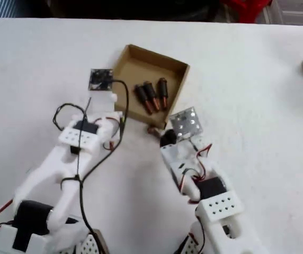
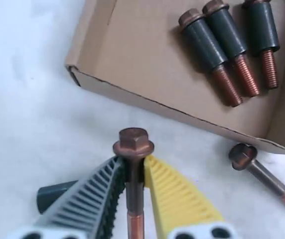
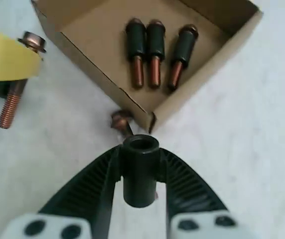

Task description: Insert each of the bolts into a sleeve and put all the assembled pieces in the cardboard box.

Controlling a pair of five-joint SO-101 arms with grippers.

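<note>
Left of the cardboard box (image 1: 157, 54), just off its near wall, the left fingers (image 2: 175, 196) clamp a copper bolt (image 2: 133, 144) by the shank below its head. A loose dark sleeve (image 2: 53, 196) lies on the table (image 1: 247, 79) beside them. Inside the box, three assembled pieces (image 1: 151, 95) lie side by side. A free bolt (image 2: 243, 155) rests on the table at the box's near corner. Just outside that corner, the right fingers (image 3: 187, 184) grip a black sleeve (image 3: 140, 172), its open bore visible.

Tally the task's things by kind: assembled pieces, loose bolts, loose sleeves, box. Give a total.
Assembled pieces: 3
Loose bolts: 2
Loose sleeves: 2
Box: 1
Total: 8
</note>
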